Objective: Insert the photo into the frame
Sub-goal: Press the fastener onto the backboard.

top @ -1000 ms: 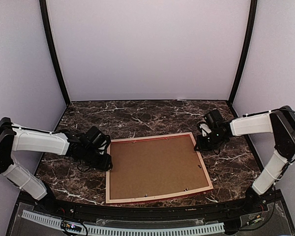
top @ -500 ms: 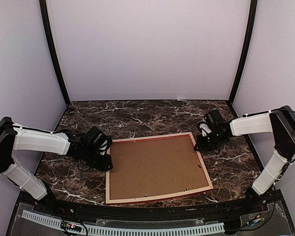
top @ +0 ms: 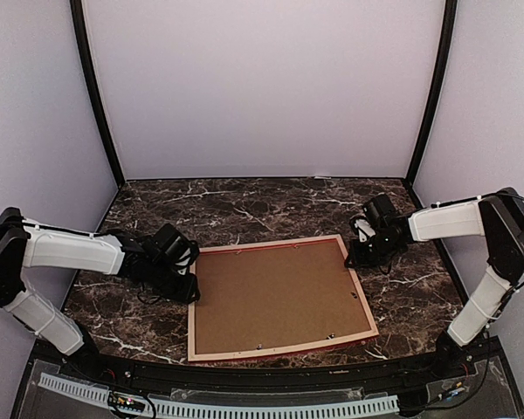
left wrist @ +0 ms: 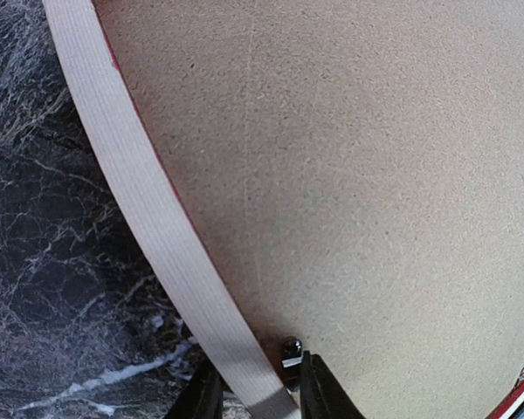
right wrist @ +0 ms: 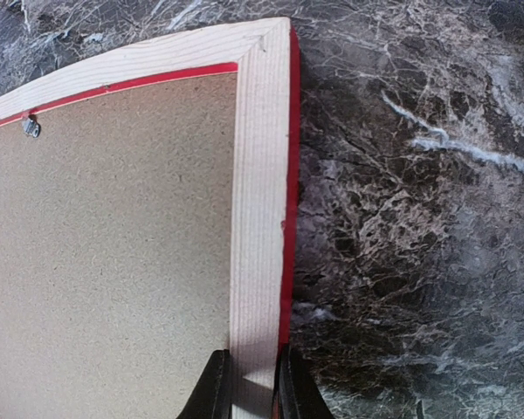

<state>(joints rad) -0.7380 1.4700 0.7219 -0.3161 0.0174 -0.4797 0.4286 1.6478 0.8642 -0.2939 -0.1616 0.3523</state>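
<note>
Frame point(right wrist: 258, 175): face-down on table point(top: 244, 205), board point(top: 275, 297) seated | Photo: hidden, likely under board | Left gripper point(left wrist: 258, 397): partly open around left rail | Right gripper point(right wrist: 249, 388): clamped on right rail, probably steadying frame

We look down from the top camera, high up and behind both arms. It is far enough back to show the whole dark marble table point(top: 271, 205) and the big thin wooden frame with pale rails and red edges point(top: 192, 323) lying on it. The left wrist camera sits right over the left end effector point(left wrist: 258, 397) and looks down, very close, at the frame's left side. The right wrist camera sits over the right end effector point(right wrist: 251, 388) and looks closely at the frame's far right corner. All three views share the frame and the table.
</note>
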